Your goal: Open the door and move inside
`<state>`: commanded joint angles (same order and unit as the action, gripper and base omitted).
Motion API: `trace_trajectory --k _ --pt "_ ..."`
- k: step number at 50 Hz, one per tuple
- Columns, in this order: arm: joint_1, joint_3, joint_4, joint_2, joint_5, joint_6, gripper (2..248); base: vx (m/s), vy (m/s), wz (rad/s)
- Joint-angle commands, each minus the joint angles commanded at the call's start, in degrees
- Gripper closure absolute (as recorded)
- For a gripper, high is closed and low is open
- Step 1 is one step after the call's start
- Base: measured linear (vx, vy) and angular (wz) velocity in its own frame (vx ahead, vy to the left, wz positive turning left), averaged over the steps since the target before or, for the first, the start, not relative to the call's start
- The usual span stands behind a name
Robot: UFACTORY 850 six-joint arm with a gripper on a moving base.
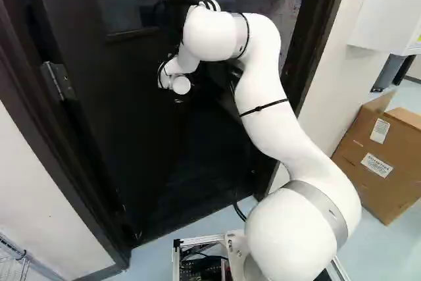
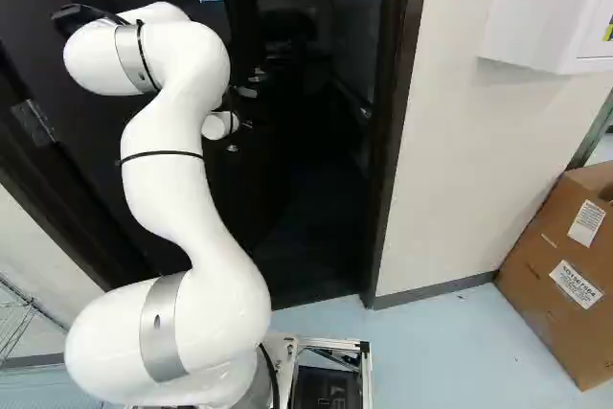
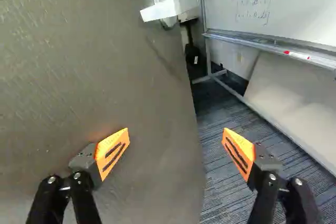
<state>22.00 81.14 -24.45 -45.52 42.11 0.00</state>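
Dark and upright, the door (image 1: 125, 143) stands ajar in the left base view, its long axis vertical and its hinge (image 1: 59, 80) at that view's left; the white arm (image 1: 270, 103) reaches ahead toward the free-edge side. At the right, a cardboard box (image 1: 388, 192) bears printed labels (image 1: 377, 164). In the right base view, an opening shows between the door's free edge and the door frame (image 2: 397, 112), the arm's far end in front of it. In the wrist view, the tool (image 3: 175, 135) is released, its fingers spread wide with nothing gripped: one lies over the door's face, the other over the carpet (image 3: 226, 182), the free edge running between them. Ahead is the door handle (image 3: 170, 6), lying crosswise to that edge. Beyond, a whiteboard (image 3: 294, 11) carries small handwriting.
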Motion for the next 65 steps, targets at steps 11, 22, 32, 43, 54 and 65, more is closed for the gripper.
trace_trajectory --k 11,22,32,43,54,65 --pt "1.21 2.26 0.0 -1.58 0.0 0.0 3 0.0 0.0 0.0" --pt "2.35 4.65 0.0 -3.25 0.0 0.0 3 0.0 0.0 0.0" --pt "2.65 5.61 -0.15 -3.91 0.0 0.0 3 0.0 0.0 0.0" --pt "2.03 4.21 -0.49 -2.94 0.0 0.0 3 0.0 0.0 0.0" --pt "1.02 1.02 -0.49 -0.72 0.0 0.0 3 0.0 0.0 0.0" --pt "0.08 -2.76 -0.31 1.95 0.0 0.0 3 0.0 0.0 0.0"
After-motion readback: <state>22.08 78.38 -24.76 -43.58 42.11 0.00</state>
